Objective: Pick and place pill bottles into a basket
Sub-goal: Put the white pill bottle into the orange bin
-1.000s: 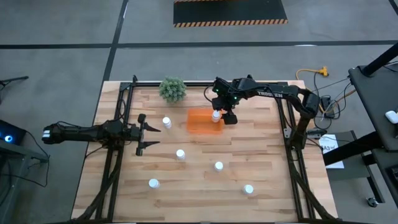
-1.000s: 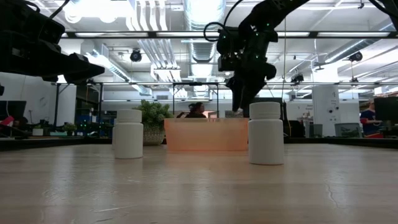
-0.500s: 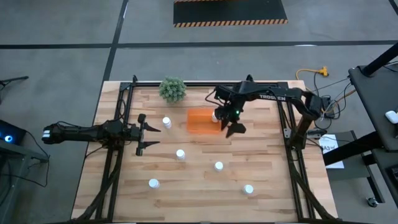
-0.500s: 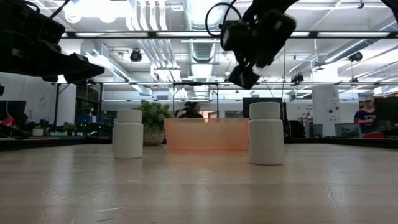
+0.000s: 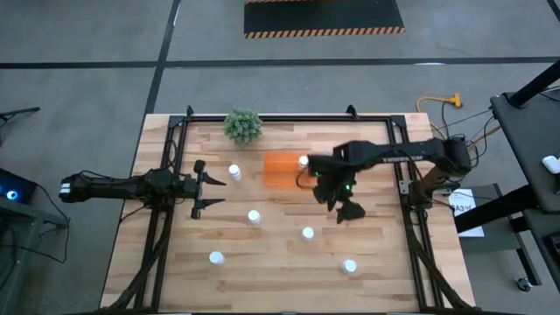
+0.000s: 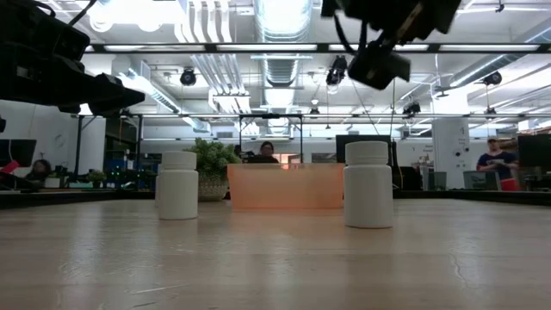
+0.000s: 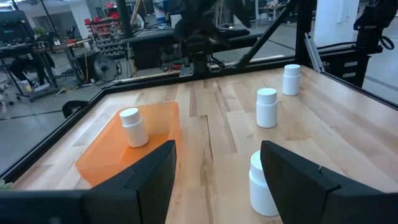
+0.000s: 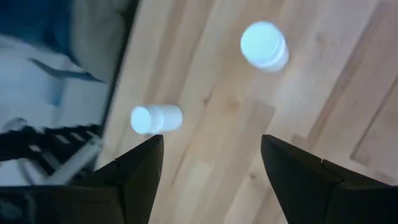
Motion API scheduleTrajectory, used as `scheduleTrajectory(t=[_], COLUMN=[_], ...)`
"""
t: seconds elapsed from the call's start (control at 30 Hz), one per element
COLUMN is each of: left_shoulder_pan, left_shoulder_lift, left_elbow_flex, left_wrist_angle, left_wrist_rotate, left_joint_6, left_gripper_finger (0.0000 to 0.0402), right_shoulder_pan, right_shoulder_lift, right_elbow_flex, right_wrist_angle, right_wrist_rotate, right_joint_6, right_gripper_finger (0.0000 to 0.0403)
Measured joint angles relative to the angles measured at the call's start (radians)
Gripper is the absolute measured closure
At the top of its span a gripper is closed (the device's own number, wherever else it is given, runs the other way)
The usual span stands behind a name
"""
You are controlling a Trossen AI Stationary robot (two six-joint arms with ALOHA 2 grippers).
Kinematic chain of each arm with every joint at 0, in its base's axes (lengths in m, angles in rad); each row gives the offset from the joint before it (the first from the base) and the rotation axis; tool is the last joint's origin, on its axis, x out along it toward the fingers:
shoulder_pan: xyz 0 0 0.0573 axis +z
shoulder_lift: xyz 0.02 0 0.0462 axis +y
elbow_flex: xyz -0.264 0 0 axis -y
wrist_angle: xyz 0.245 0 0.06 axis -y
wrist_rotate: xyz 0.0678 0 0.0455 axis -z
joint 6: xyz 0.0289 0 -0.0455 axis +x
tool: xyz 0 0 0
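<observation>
While the right gripper [image 5: 344, 203] hangs above bare wood just off the orange basket [image 5: 282, 171], fingers spread apart and holding nothing, the left gripper [image 5: 199, 188] waits at the table's left side, its fingers parted too. One pill bottle [image 5: 303, 163] stands upright in the basket's right end, cap up. Five more stand upright on the table [image 5: 376, 254]: one [image 5: 234, 171] beside the left gripper, one [image 5: 254, 216] below it, one [image 5: 308, 233] mid-table, two [image 5: 216, 258] [image 5: 350, 266] near the front edge. A green plant [image 5: 242, 124] sits behind the basket. Nothing blocks the basket.
</observation>
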Motion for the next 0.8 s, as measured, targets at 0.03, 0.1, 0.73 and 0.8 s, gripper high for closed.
scheduleTrajectory(t=[0.03,0.1,0.73,0.8], left_shoulder_pan=[0.0,0.0,0.0,0.0], left_shoulder_lift=[0.0,0.0,0.001,0.002], left_elbow_flex=[0.0,0.0,0.0,0.0], left_wrist_angle=[-0.001,-0.001,0.0,-0.001], left_wrist_rotate=[0.0,0.0,0.0,0.0], left_joint_6=[0.0,0.0,0.0,0.0], left_gripper_finger=[0.0185,0.0185,0.0185,0.0185], right_shoulder_pan=[0.027,0.08,0.514,0.548], right_shoulder_lift=[-0.011,-0.038,-0.131,-0.131], right_elbow_flex=[-0.006,-0.019,-0.186,-0.197], right_wrist_angle=[0.005,0.024,0.268,0.289], right_wrist_rotate=[0.04,0.101,0.437,0.465], right_joint_6=[0.024,0.073,0.456,0.488], right_gripper_finger=[0.0145,0.0145,0.0145,0.0145])
